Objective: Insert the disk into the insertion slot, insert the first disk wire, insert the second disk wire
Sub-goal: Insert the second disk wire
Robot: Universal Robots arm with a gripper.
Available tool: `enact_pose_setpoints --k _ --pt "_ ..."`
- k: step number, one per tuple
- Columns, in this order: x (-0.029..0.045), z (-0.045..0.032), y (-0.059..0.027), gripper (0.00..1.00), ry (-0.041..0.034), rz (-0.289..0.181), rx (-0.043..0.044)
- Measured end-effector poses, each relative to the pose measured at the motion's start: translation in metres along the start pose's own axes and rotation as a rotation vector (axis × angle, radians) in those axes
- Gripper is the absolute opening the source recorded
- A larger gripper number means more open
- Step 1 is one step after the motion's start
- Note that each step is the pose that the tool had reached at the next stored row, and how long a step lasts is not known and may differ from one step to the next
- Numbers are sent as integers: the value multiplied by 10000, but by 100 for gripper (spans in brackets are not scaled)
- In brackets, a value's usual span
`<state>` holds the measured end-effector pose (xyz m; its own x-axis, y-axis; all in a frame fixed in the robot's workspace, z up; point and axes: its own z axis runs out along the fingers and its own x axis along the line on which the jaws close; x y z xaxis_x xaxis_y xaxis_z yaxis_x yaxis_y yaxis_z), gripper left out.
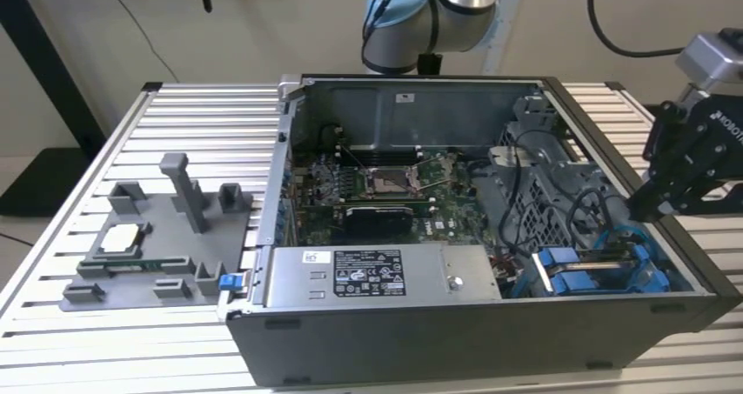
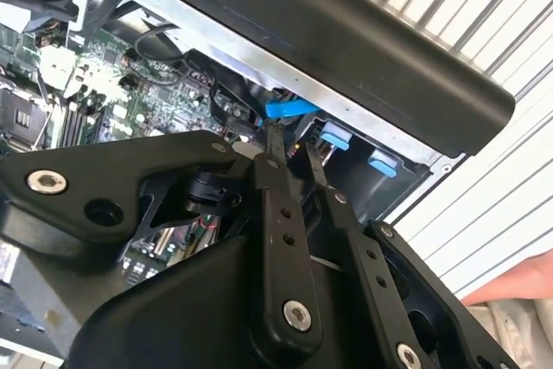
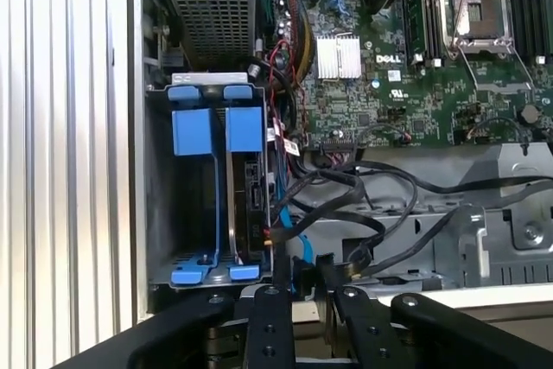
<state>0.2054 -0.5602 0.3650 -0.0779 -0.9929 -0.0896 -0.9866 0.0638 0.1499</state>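
1. In the exterior view, the gripper (image 1: 646, 210) hangs at the three o'clock rim of the open computer case (image 1: 465, 342). It is above the insertion slot (image 1: 580, 279), which sits at the case's four o'clock corner.
2. In the second wrist view, the gripper (image 2: 289, 140) has its fingers drawn close on the end of a blue wire (image 2: 289, 108), just inside the case wall. I judge this a real pinch, so the step in hand looks like the first disk wire.
3. In the first wrist view, the disk (image 3: 252, 205) stands seated in the slot, in the blue carrier (image 3: 244, 127) nearer the motherboard (image 3: 389, 58). The blue wire runs from beside the disk to the gripper (image 3: 302, 276), and black cables (image 3: 363, 205) crowd close by. To do this well, the plug should be square to the disk's socket, pushed straight in without tilt, and kept clear of those cables.
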Motion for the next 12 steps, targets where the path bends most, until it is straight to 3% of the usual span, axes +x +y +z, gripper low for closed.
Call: enact_pose_setpoints --k 2,3,12 --pt "0 5 -1 100 2 4 -33" --pt "1 8 -1 0 4 5 -48" --pt "1 17 -3 0 6 12 -123"
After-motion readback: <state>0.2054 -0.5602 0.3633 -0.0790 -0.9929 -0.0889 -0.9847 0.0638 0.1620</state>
